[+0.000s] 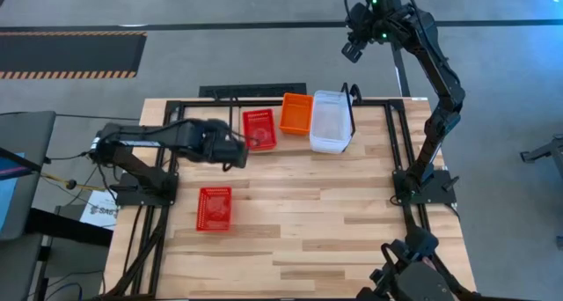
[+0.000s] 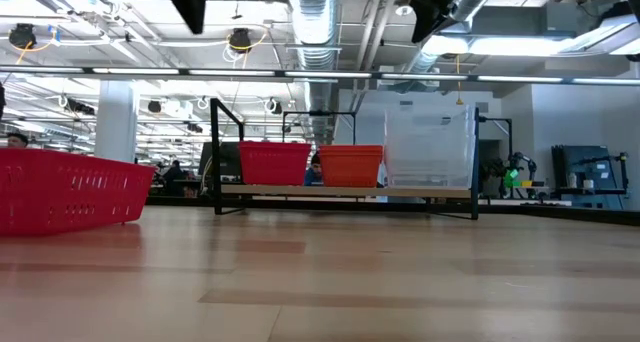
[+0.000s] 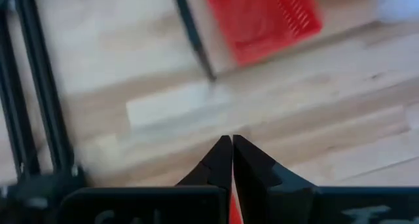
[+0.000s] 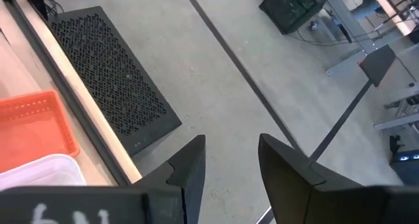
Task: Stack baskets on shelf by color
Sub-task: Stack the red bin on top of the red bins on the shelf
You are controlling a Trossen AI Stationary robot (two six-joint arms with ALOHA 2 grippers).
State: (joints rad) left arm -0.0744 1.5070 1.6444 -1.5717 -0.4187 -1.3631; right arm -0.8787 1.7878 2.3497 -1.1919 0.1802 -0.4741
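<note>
On the black rod shelf [image 2: 226, 152] at the table's far side stand a red basket [image 1: 259, 129], an orange basket [image 1: 296, 113] and a clear basket [image 1: 330, 122], side by side. Another red basket [image 1: 214, 208] rests on its base on the table, near the left edge. My left gripper [image 1: 237, 151] hovers shut above the table, just left of the shelf's red basket [image 3: 262, 18], and holds nothing. My right gripper [image 4: 232, 152] is open, raised high beyond the table's far right corner, over the floor.
Black frame rails [image 1: 149, 239] run along the table's left and right edges. A grey perforated box [image 4: 111, 80] lies on the floor behind the far edge. Bare wood spans the table's middle and near side [image 1: 334, 239].
</note>
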